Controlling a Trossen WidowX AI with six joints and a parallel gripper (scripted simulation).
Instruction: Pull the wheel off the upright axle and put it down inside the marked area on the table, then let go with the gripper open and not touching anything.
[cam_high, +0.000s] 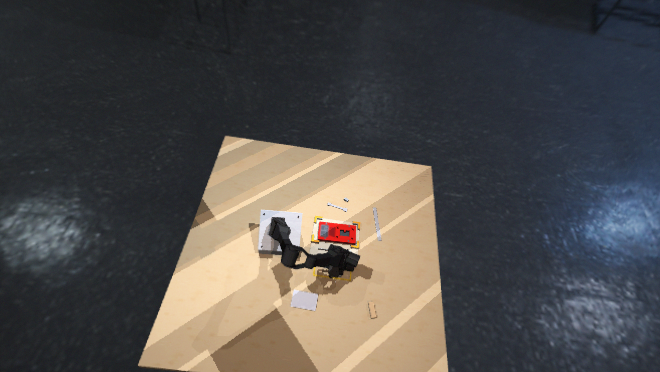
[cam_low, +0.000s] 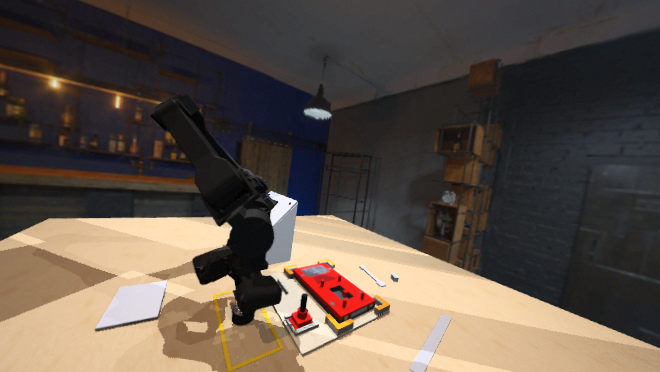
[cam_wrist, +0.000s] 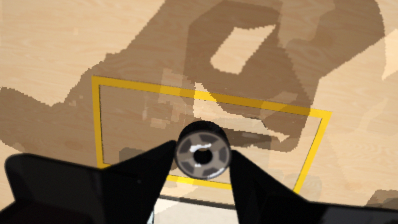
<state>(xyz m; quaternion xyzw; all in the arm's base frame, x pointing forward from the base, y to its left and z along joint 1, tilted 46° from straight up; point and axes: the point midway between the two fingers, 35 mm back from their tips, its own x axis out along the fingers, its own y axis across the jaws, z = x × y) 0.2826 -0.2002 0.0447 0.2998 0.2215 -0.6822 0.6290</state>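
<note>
My pincer (cam_wrist: 202, 167) is clamped partway shut on the wheel (cam_wrist: 203, 150), its bore pointing straight down at the worktop (cam_wrist: 60, 45). Directly below lies the yellow-outlined marked area (cam_wrist: 210, 97), with the wheel toward its near edge, seemingly just above the surface.

One wheel (cam_wrist: 203, 156), one upright axle (cam_low: 303, 302), one yellow-marked area (cam_wrist: 310, 145), one red plate (cam_low: 332, 290).

Likely a bar-workshop: bottle shelves (cam_low: 75, 140), brick wall (cam_low: 575, 150).
</note>
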